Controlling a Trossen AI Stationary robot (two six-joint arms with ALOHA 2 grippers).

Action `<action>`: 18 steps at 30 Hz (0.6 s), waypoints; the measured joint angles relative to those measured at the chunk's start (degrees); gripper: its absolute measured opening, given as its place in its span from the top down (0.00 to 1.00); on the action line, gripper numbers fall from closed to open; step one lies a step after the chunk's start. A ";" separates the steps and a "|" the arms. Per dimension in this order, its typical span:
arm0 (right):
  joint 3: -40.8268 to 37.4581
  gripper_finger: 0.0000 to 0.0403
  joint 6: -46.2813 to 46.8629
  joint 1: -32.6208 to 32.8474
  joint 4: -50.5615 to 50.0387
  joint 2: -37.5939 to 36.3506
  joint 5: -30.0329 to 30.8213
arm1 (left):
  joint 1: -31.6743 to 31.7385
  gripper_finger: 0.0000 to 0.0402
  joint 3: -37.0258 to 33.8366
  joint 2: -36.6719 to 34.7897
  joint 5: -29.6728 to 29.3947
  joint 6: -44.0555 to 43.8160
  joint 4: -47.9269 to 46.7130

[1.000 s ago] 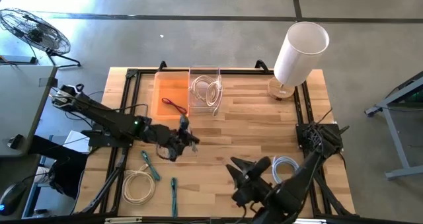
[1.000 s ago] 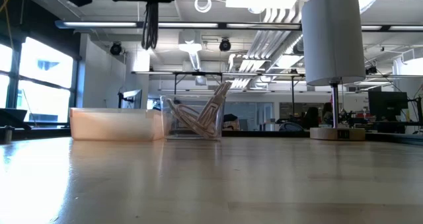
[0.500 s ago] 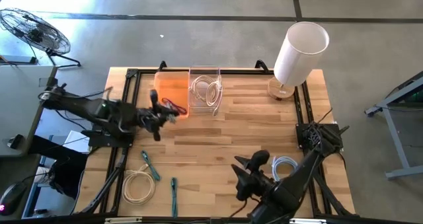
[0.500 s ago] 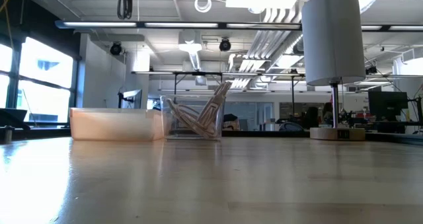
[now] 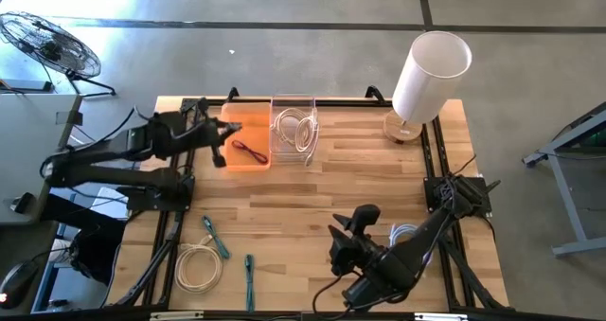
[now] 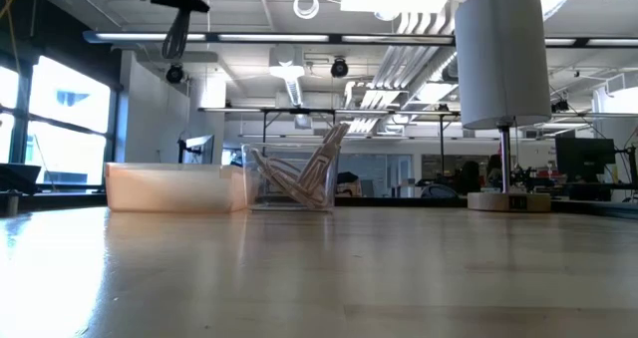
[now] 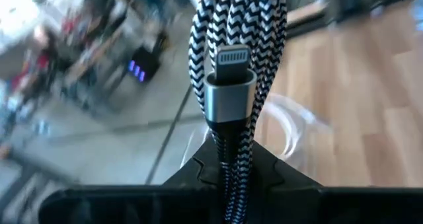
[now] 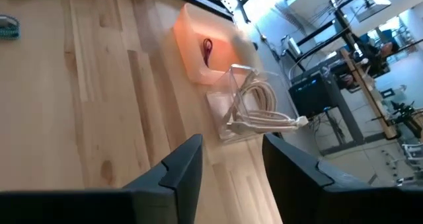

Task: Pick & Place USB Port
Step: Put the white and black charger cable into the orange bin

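The wooden table (image 5: 322, 188) carries an orange bin (image 5: 244, 141), clear box (image 5: 294, 130), lamp (image 5: 426, 75) and cables (image 5: 197, 267).

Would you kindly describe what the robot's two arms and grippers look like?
Both arms are dark, jointed and slim, with cabling along them. The left gripper and right gripper are black, each with two flat, angular fingers.

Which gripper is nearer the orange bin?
Left. The left gripper, shut on a braided cable, hangs at the orange bin's left edge; the right gripper sits far off near the table's front.
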 joint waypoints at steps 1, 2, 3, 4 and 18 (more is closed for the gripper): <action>0.00 0.63 0.00 -0.06 -0.02 0.02 -0.50 | 1.97 0.95 -0.42 0.16 1.06 -0.66 -0.11; 0.00 0.63 0.02 -0.17 0.00 0.02 -1.12 | 3.85 0.95 -0.74 0.34 2.18 -1.42 -0.25; 0.00 0.63 0.13 -0.31 -0.01 0.00 -1.51 | 5.64 0.95 -1.19 0.47 3.22 -1.93 -0.68; 0.00 0.63 0.29 -0.37 0.00 0.00 -1.89 | 7.41 0.95 -1.70 0.71 3.61 -2.13 -1.48; 0.00 0.63 1.14 -0.39 -0.11 0.02 -2.62 | 17.43 0.67 -7.40 4.87 7.40 -0.43 0.52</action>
